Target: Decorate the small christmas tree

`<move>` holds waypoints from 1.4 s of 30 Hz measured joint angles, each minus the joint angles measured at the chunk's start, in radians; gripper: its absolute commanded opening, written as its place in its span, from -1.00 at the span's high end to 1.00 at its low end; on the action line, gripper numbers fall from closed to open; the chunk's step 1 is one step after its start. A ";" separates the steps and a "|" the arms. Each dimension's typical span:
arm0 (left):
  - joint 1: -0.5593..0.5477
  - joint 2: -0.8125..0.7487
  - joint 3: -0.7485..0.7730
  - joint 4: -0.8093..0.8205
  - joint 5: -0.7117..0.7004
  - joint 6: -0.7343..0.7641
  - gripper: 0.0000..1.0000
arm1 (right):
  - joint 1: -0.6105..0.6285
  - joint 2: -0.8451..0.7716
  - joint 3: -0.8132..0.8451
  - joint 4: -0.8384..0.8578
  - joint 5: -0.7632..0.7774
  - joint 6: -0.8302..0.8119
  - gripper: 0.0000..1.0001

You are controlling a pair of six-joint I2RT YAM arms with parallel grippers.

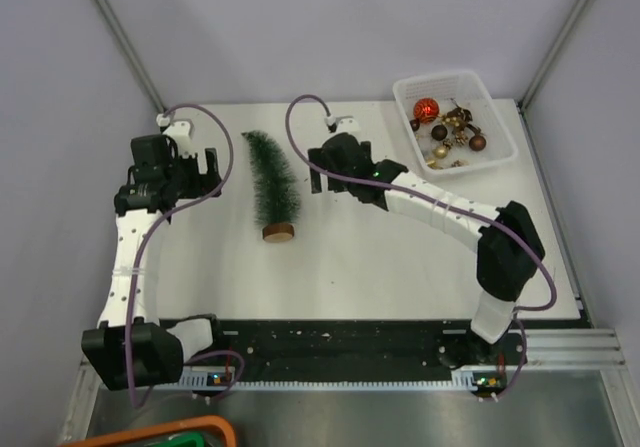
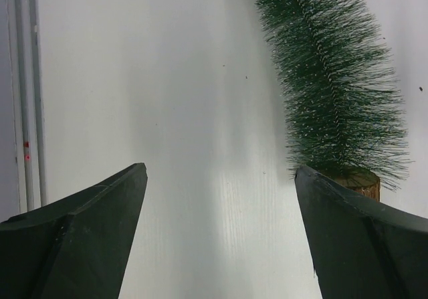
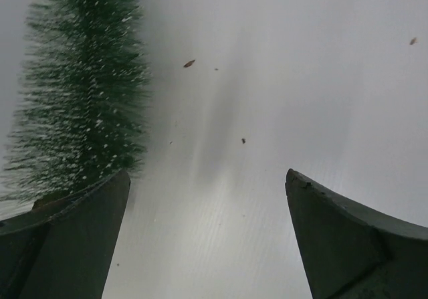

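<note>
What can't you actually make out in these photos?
- Tree tip: left wrist view, cut off by the top edge.
- Tree base: right wrist view, mostly behind a finger; the tree is blurred there too.
- Ornaments in the bin: top view, too small to count.

The small christmas tree [image 1: 270, 179], dark green with white-flecked bristles, is seen laid flat left of centre, tip toward the frame's top, its wooden disc base [image 1: 279, 232] lowermost.
</note>
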 measured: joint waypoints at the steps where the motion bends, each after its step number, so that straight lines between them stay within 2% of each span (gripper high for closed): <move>1: 0.008 0.000 0.000 0.000 0.003 -0.004 -0.97 | 0.026 0.016 0.012 0.002 0.009 -0.003 -0.97; 11: 0.171 0.077 0.031 -0.072 0.150 -0.038 -0.97 | 0.212 0.172 0.112 0.092 0.041 -0.001 -0.95; 19: 0.188 0.061 0.029 -0.095 0.195 -0.044 -0.97 | 0.272 0.291 0.154 0.108 0.116 0.025 -0.87; 33: 0.196 -0.006 -0.017 -0.103 0.194 -0.018 -0.97 | 0.304 0.347 0.187 0.086 0.197 0.132 -0.65; 37: 0.197 -0.016 -0.021 -0.104 0.185 -0.004 -0.98 | 0.309 0.394 0.208 0.090 0.191 0.148 -0.46; 39: 0.198 -0.019 -0.025 -0.104 0.180 0.002 -0.97 | 0.313 0.407 0.208 0.091 0.185 0.154 -0.26; 42: 0.202 -0.022 -0.034 -0.104 0.175 0.006 -0.97 | 0.320 0.409 0.207 0.097 0.179 0.154 -0.08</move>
